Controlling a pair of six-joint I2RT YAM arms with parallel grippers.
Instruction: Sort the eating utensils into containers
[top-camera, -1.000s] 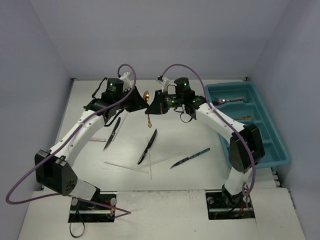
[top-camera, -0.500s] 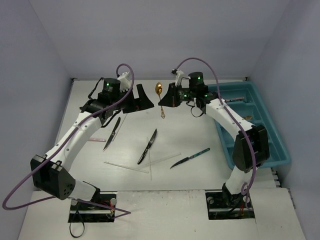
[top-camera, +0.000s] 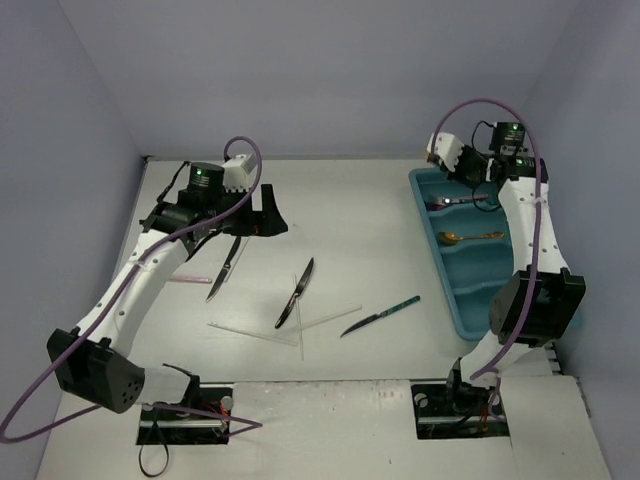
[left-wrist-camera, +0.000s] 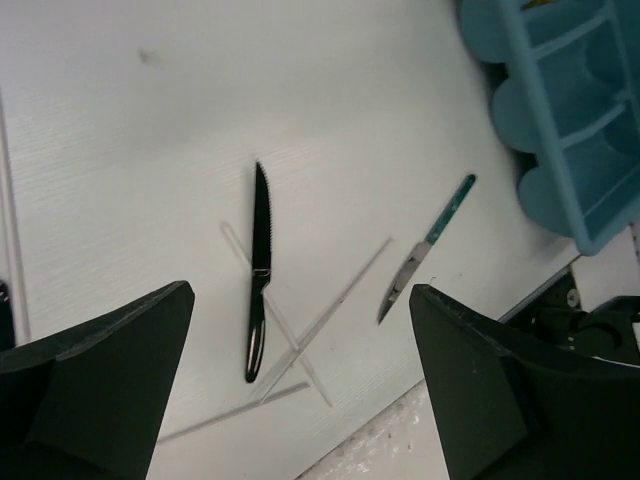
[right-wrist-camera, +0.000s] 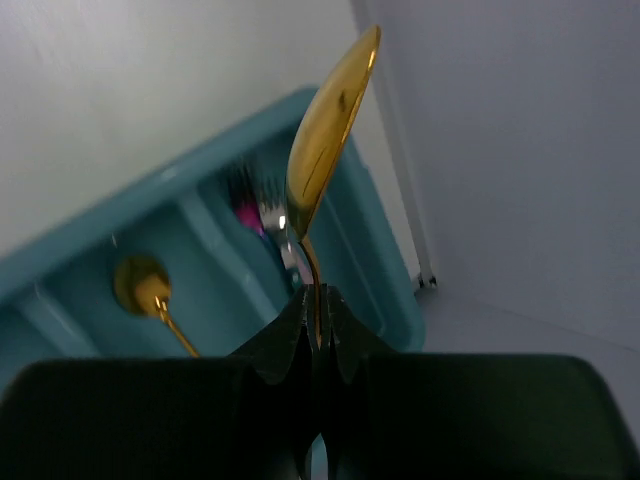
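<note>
My R gripper (right-wrist-camera: 318, 300) is clamped tight on the handle of a gold spoon (right-wrist-camera: 325, 140). Bowl points up & away, held in the air over the far end of the teal tray (right-wrist-camera: 150, 195). Below it a 2nd gold spoon (right-wrist-camera: 150, 290) lies in one compartmt. A pink-handled fork (right-wrist-camera: 262, 215), blurry, sits in the next compartmt toward the far end.

My L gripper (left-wrist-camera: 300, 292) is spread wide w/ nothing btwn the fingers, hovering above the table (left-wrist-camera: 150, 150). Under it a dark knife (left-wrist-camera: 258, 275) crosses thin white sticks (left-wrist-camera: 350, 288). A teal-handled piece (left-wrist-camera: 425, 250) lies beside them, near the tray's corner. A 2nd dark knife (top-camera: 226, 267) lies nearer the L arm, apart from the rest.
</note>
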